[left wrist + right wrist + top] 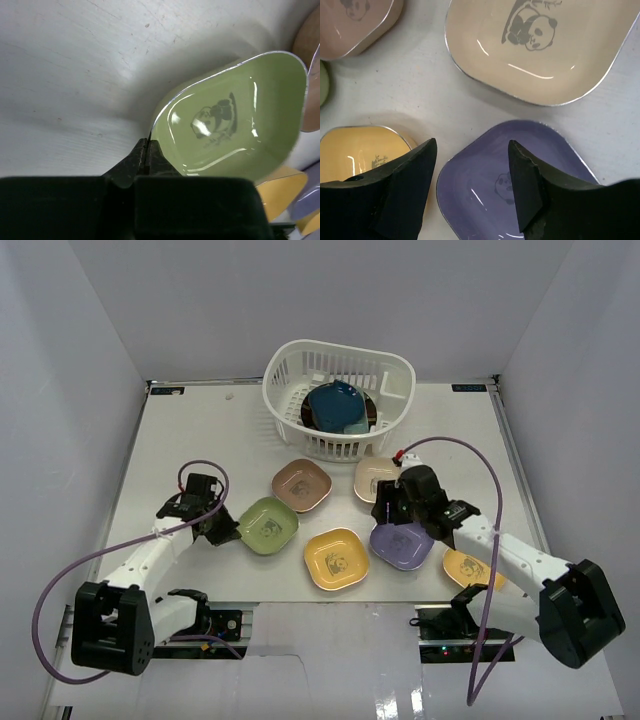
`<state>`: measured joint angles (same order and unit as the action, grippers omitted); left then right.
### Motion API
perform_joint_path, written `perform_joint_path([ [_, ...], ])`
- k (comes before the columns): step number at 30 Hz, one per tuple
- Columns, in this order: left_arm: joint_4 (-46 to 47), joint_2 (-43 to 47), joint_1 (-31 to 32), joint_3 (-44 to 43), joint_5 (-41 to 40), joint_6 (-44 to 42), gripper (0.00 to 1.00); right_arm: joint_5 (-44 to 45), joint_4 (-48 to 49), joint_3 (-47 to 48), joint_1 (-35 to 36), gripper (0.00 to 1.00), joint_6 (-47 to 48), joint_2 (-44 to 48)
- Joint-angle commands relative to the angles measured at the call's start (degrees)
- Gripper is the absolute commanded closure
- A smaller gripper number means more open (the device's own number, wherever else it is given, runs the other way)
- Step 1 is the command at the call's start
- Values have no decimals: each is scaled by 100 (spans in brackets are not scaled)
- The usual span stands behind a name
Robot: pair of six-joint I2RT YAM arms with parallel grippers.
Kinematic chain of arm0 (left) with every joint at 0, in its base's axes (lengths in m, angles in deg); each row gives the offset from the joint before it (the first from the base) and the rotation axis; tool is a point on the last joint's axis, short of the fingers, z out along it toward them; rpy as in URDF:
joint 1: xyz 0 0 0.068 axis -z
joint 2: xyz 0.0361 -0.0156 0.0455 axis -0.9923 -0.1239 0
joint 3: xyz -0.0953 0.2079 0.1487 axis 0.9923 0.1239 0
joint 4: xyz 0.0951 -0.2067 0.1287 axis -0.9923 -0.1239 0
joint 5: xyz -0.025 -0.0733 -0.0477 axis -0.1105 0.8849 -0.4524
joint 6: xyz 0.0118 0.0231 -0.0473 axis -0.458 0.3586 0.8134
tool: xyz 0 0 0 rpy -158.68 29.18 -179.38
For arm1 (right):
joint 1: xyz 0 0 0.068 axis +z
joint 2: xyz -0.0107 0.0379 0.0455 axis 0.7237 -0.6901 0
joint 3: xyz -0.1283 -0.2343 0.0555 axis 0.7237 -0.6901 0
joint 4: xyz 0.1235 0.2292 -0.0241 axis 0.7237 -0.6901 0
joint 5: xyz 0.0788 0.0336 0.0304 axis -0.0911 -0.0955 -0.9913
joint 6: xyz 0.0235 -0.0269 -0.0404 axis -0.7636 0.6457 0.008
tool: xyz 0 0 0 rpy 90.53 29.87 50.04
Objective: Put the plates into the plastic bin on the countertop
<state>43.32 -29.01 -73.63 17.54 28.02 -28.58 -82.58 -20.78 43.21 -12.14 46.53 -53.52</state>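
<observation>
The white countertop [200,440] is lying between plain white walls, and both arms are reaching onto it from the near edge.

The left gripper [146,150] is pinching. Its two fingers are pressing together on the thin rim at one corner of the green plate [225,125], and no gap is showing between them. In the wrist view the plate is looking tilted. The dark finger bodies are covering its nearest part, so I cannot tell whether it is resting on the surface.

The right gripper [472,145] is standing open and holding nothing. Its fingers are straddling a corner of the purple plate [490,185]: one is hanging over that plate, the other over the edge of the yellow plate [360,150] just beside it. Whether the tips are touching anything I cannot say. From above, this gripper is hiding the far part of the purple plate.

The beige plate [535,50] is lying just beyond the open fingers, partly cut off by the frame, and the brown plate [301,485] is sitting to its left. The orange plate [470,568] is half disappearing under the right arm.

The plastic bin [290,365] is standing at the far side, well apart from the gripped green plate. Inside it, the dark blue plate [335,405] is lying over something dark and round, which the slotted wall is making hard to read.
</observation>
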Motion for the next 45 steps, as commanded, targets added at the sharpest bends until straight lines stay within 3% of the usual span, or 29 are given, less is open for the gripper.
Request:
perform_joint_path([
  [1, 261, 254, 15, -43, -82, -46, 100, 307, -160, -234, 182, 34, -159, 351],
  [9, -205, 1493, 15, -771, -100, -441, 100, 393, -317, -297, 576, 30, -335, 280],
  [14, -101, 1697, 15, -1791, 57, -416, 100, 632, -1038, -349, 911, 30, -440, 895],
  [20, 725, 609, 15, -2949, 452, -205, 100, 263, -1662, -533, 1201, 32, -572, 1291],
  [27, 1464, -982, 137, -4250, 735, 182, 100, -124, -1593, -929, 1236, 31, -607, 1353],
  [32, 1395, -2440, 717, -5385, 331, -98, 100, -19, -1575, -1096, 1245, 32, -573, 1186],
  [36, 641, -3785, 1025, -7025, -2, -370, 100, -80, -1382, -1184, 1263, 35, -590, 1098],
  [42, -378, -5638, 1280, -9014, -520, -810, 100, 280, -1399, -1175, 1324, 54, -599, 1002],
  [45, -618, -6246, 1324, -9798, -741, -890, 100, 333, -1390, -1175, 1342, 69, -590, 1062],
])
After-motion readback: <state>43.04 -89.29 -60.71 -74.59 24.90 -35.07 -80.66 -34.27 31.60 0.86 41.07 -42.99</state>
